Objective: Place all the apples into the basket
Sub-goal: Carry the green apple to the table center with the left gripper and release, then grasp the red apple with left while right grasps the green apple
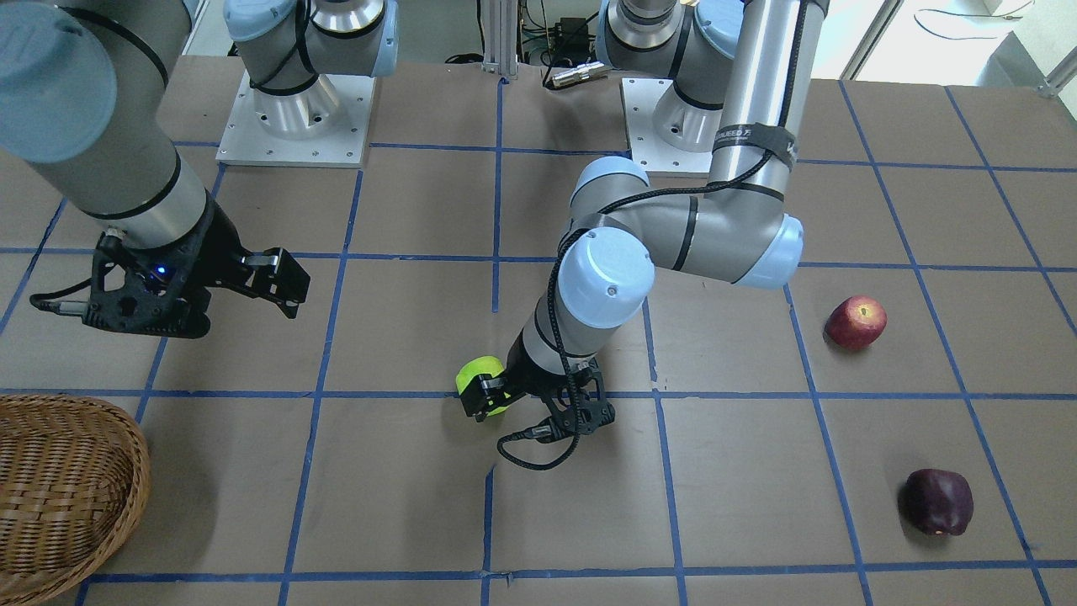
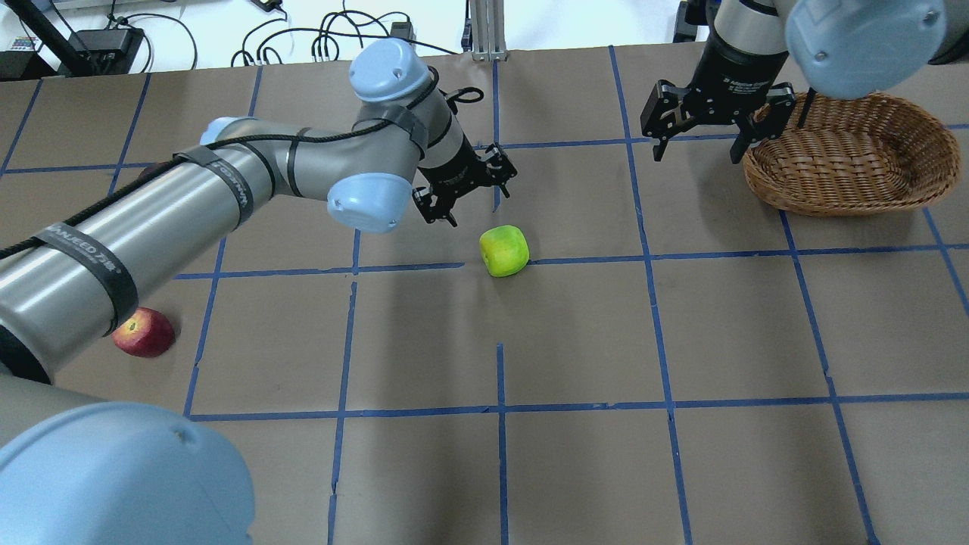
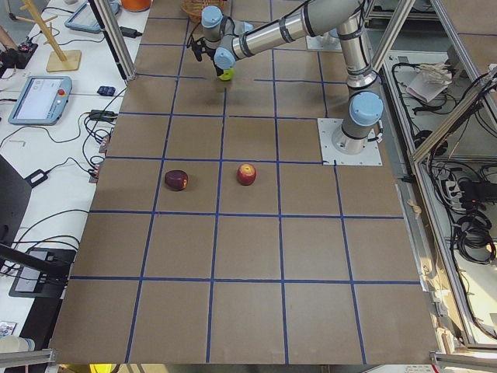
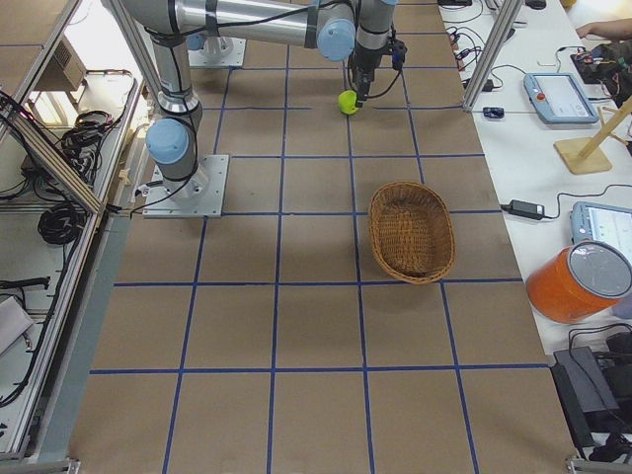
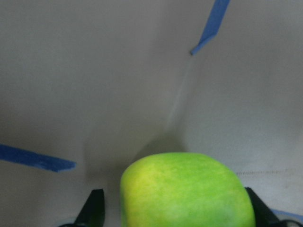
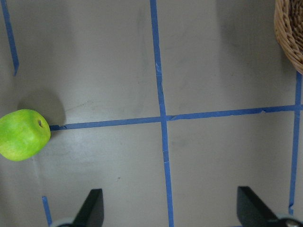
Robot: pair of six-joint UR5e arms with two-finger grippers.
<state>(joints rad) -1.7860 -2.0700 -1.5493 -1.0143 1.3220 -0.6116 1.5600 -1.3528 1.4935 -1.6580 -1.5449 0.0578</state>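
Note:
The lime green apple (image 2: 504, 250) lies on the table near the middle. My left gripper (image 2: 465, 185) is open right over it. In the left wrist view the green apple (image 5: 185, 189) sits between the two fingertips (image 5: 94, 208), with a gap on the left side. The red apple (image 1: 856, 322) and the maroon apple (image 1: 938, 502) lie on the table far out on my left side. My right gripper (image 2: 700, 140) is open and empty, raised beside the wicker basket's (image 2: 764, 182) near end. The basket is empty.
The table is brown paper with a blue tape grid. The left arm's elbow (image 1: 606, 278) hangs over the table middle. In the right wrist view the green apple (image 6: 23, 135) is at the left edge and the basket rim (image 6: 289, 28) at the top right.

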